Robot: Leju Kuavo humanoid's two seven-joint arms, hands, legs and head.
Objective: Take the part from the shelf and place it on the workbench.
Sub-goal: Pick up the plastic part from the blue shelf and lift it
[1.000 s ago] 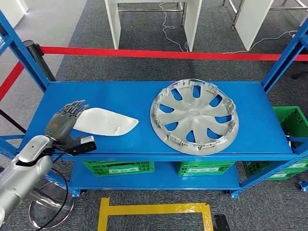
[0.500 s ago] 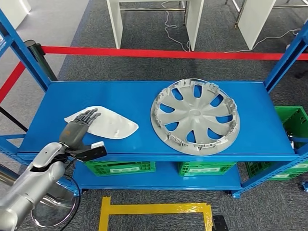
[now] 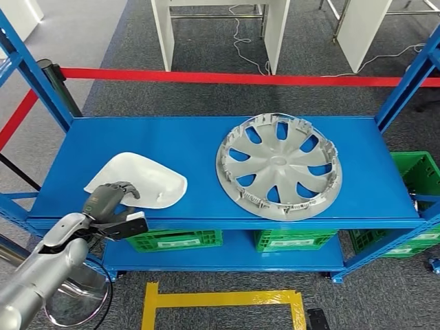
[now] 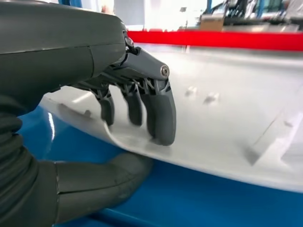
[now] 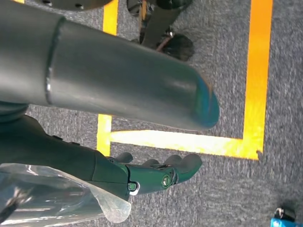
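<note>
— White part (image 3: 145, 180) sits on the blue shelf (image 3: 197, 144), toward its left front, and we have our left hand (image 3: 106, 201) on the near edge of it. From the wrist we see the dark fingers (image 4: 159, 113) curled down on the top face and the thumb (image 4: 107, 182) tucked beneath the rim, so we are pinching the panel rather than cradling it.

— And the right hand (image 5: 157, 175)?

— It hangs by the floor near the yellow tape (image 5: 178, 142), fingers stretched out and apart, holding nothing.

— What worries us, then?

— The hold is at one end only. The panel is thin, wide and looks smooth, so once we lift, we judge its far side may sag or swing and twist out of the pinch. The thumb reaches just under the lip; if it slides on the curved underside, we could lose the part off the shelf front.

— Anything nearby to hit?

— The grey wheel cover (image 3: 279, 166) lies well apart to the right, so we doubt a collision there. The blue upright (image 3: 31, 75) on our left is closer; a wide swing while turning toward the workbench could clip it.
</note>
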